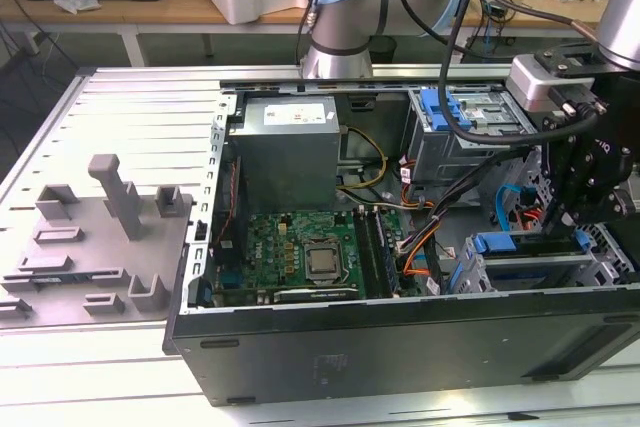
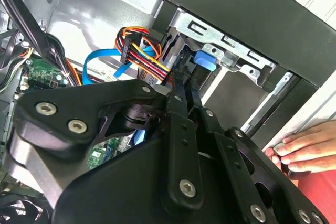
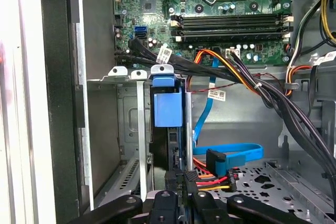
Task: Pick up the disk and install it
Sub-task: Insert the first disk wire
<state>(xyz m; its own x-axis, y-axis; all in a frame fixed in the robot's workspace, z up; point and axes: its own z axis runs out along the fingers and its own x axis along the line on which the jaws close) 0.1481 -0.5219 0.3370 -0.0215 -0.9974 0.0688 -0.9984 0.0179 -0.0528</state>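
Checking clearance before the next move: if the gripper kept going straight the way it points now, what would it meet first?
Probably the disk standing edge-on in the metal drive bay, directly ahead of the gripper in the first wrist view. How close they are is unclear.

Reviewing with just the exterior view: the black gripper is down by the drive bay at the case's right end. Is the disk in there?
Observer: Looks so. In the first wrist view the disk stands on edge in the metal bay, right ahead of the gripper.
Operator: Anyone near the case?
Observer: Yes, the second wrist view shows a hand resting beside the case.
Operator: Cables in the way?
Observer: A blue flat cable lies loose on the case floor beside the bay.
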